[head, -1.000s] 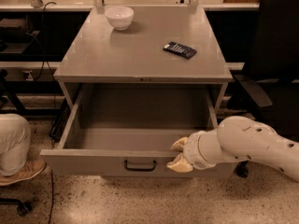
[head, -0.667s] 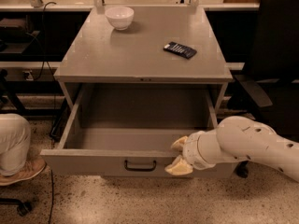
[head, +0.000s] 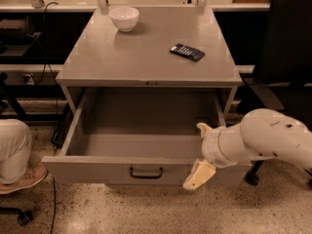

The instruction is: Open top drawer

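The top drawer [head: 92, 169] of the grey metal cabinet is pulled far out, and its deep box is empty inside. Its small dark loop handle [head: 146, 172] sits in the middle of the front panel. My gripper [head: 201, 152] is at the right end of the front panel, to the right of the handle. It is open. One fingertip [head: 204, 128] is above the panel's top edge, over the drawer's inside. The other fingertip [head: 198, 176] hangs in front of the panel. The white arm comes in from the right. No lower drawers show.
On the cabinet top [head: 146, 62] stand a white bowl [head: 124, 18] at the back left and a dark flat device [head: 187, 52] at the right. A black chair [head: 287, 48] stands to the right. A person's leg and shoe [head: 14, 152] are at the left.
My gripper's fingers have spread apart and the gripper has shifted a little to the right along the front panel. The drawer stays pulled out.
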Robot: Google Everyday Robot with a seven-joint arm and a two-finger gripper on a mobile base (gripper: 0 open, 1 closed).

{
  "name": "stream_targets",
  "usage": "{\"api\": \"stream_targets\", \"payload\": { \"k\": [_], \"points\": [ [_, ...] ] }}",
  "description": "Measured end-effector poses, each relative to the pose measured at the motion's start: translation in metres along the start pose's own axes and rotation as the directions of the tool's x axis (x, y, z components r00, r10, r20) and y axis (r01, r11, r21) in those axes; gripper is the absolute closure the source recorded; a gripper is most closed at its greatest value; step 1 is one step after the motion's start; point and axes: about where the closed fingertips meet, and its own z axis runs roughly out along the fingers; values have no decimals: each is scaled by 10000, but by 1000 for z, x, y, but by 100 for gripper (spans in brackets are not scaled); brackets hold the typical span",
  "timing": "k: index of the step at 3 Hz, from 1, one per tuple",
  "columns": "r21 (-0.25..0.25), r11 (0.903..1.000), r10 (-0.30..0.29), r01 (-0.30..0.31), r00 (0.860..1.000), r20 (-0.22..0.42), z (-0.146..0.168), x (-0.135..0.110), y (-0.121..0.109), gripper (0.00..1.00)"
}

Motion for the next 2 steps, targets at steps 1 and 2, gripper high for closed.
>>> {"api": "stream_targets", "payload": {
  "k": [1, 2],
  "points": [
    [594, 9982, 102, -104, 9999, 44, -49, 16, -27, 0],
    [1650, 9845, 587, -601, 9982, 133, -114, 38, -62, 0]
  ]
}}
